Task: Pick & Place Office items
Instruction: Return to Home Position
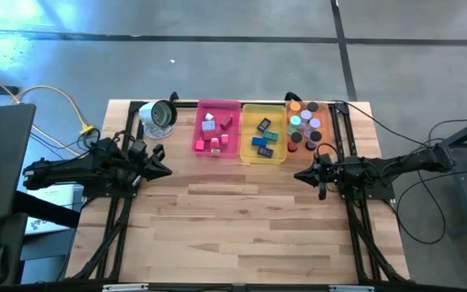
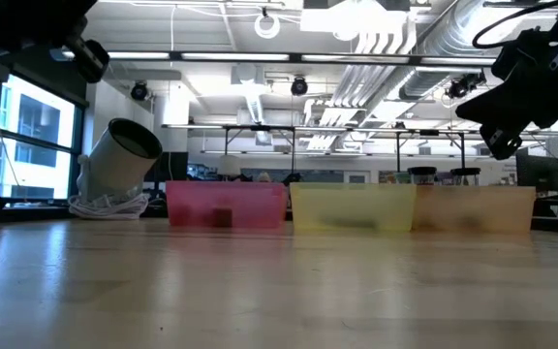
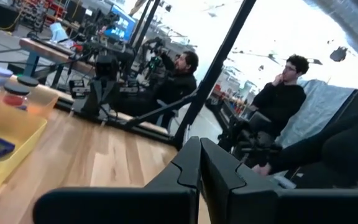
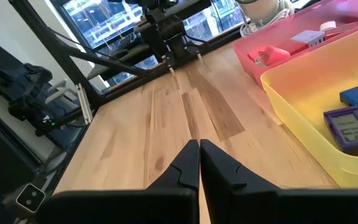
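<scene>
The office items lie sorted in three trays along the table's far edge: red, pink and lavender pieces in the pink tray (image 1: 217,130), blue and purple blocks in the yellow tray (image 1: 263,134), small round-lidded jars in the orange tray (image 1: 306,128). My left gripper (image 1: 167,170) hovers shut and empty near the table's left edge, pointing toward the right. My right gripper (image 1: 298,175) hovers shut and empty near the right edge, pointing toward the left. In the right wrist view the shut gripper (image 4: 199,148) faces bare wood beside the yellow tray (image 4: 316,93).
A round silver-and-white object (image 1: 159,116) with a coiled cable stands at the far left corner. Bare wood (image 1: 242,227) fills the table's middle and near half. Black frame rails run along both side edges. Two people sit beyond the table's right side (image 3: 278,106).
</scene>
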### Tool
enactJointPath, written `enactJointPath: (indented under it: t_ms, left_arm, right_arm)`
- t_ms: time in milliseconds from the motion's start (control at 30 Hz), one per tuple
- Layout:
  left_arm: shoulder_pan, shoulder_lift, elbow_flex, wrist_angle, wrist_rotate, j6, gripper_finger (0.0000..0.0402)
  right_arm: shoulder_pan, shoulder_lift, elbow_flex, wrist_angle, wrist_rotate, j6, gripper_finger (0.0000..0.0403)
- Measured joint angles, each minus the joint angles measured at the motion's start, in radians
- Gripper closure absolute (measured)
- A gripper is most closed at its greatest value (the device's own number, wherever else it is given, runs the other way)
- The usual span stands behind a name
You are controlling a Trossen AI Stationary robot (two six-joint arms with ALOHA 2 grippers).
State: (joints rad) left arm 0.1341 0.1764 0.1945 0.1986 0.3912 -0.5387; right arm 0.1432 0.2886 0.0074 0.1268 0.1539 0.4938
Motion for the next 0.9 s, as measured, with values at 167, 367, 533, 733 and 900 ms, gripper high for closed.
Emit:
enactJointPath:
  t_ms: [167, 367, 533, 733, 900]
  left_arm:
    - [-0.002, 0.0, -0.032, 0.001, -0.025, 0.042, 0.0397]
    - [-0.053, 0.0, -0.101, 0.031, -0.172, 0.055, 0.0397]
    - [-0.122, 0.001, -0.166, 0.124, -0.242, 0.073, 0.0397]
    - [-0.165, 0.0, -0.176, 0.12, -0.331, 0.127, 0.0397]
    - [-0.163, 0.003, -0.178, 0.108, -0.446, 0.132, 0.0397]
  right_arm:
    - [0.0, 0.0, 0.0, -0.001, 0.0, 0.0, 0.0401]
    - [0.0, 0.0, -0.001, -0.003, 0.0, 0.0, 0.0401]
    - [0.0, 0.0, -0.001, -0.004, 0.0, -0.001, 0.0401]
    - [0.0, 0.0, -0.002, -0.004, 0.0, -0.001, 0.0401]
    - [0.0, 0.0, -0.002, -0.004, 0.0, -0.001, 0.0401]
